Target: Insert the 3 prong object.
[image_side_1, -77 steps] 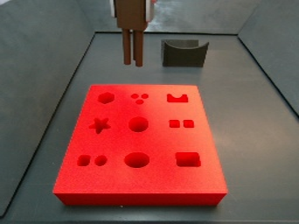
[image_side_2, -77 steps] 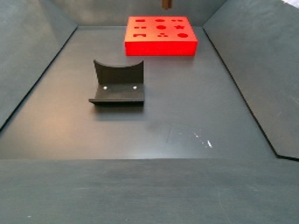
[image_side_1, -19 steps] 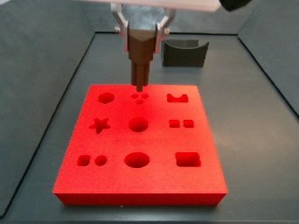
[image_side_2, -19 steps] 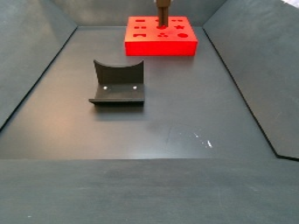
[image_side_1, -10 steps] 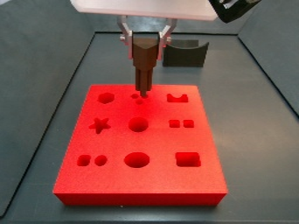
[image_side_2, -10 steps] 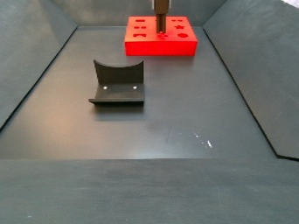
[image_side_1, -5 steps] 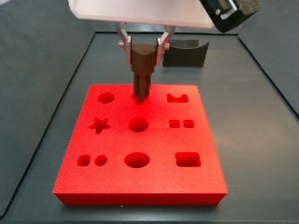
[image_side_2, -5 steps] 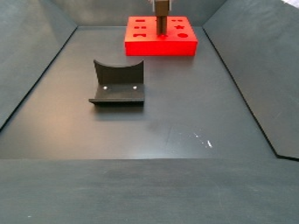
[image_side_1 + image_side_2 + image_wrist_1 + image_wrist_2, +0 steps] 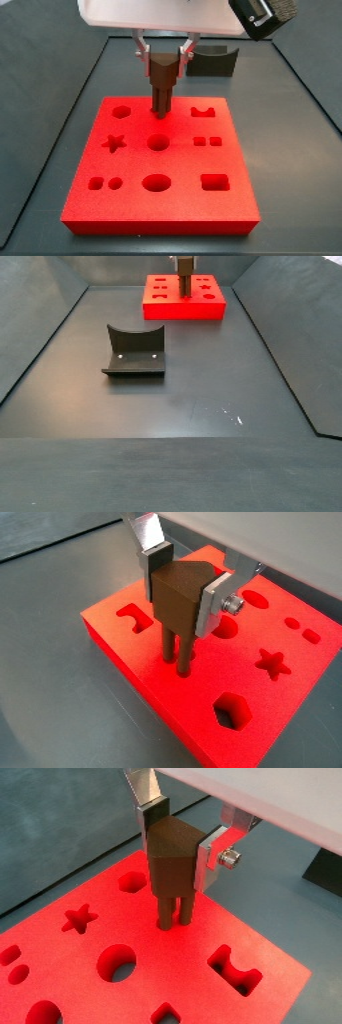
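Observation:
The 3 prong object (image 9: 178, 600) is a dark-brown block with thin pegs pointing down. My gripper (image 9: 183, 587) is shut on its body, one silver finger (image 9: 214, 850) on each side. It stands upright over the red block (image 9: 134, 657). In both wrist views its pegs (image 9: 174, 916) reach down to the red top face and meet it between the other cut-outs. I cannot tell how deep they sit. In a side view the gripper (image 9: 163, 55) hangs over the block's far middle part (image 9: 160, 205). In a side view from far off, the piece (image 9: 185, 270) shows above the block (image 9: 187, 308).
The red block has several other cut-outs: a star (image 9: 80, 918), a round hole (image 9: 118, 963), a hexagon (image 9: 230, 710). The fixture (image 9: 134, 351) stands on the grey floor apart from the block, behind it in a side view (image 9: 211, 62). Grey walls ring the floor.
The gripper has come down above the red block and lowered the piece until its pegs meet the top face. Over the last half second it barely moved.

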Robot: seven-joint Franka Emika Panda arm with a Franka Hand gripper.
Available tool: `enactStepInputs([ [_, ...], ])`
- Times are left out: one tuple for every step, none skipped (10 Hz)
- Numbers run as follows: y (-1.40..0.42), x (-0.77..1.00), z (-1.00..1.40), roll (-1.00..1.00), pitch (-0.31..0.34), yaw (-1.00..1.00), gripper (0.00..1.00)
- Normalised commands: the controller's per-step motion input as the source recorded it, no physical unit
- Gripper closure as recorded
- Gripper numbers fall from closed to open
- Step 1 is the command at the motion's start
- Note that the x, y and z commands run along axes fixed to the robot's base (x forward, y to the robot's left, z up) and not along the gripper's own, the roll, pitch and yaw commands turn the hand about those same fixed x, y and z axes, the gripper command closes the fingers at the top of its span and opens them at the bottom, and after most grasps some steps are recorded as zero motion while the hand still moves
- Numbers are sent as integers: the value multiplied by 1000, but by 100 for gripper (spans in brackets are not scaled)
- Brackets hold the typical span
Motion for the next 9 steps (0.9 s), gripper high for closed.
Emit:
enactStepInputs([
  [11, -23, -180, -39, -43, 197, 100],
  [0, -143, -29, -19, -33, 0, 100],
  [14, -134, 0, -17, -20, 0, 100],
  [29, -151, 0, 0, -9, -160, 100],
  [0, -77, -14, 0, -36, -123, 100],
  [0, 0, -51, 0, -41, -54, 100],
  [0, 0, -160, 0, -59, -43, 100],
  [0, 43, -357, 0, -129, -80, 100],
  [0, 49, -617, -106, -269, -109, 100],
])
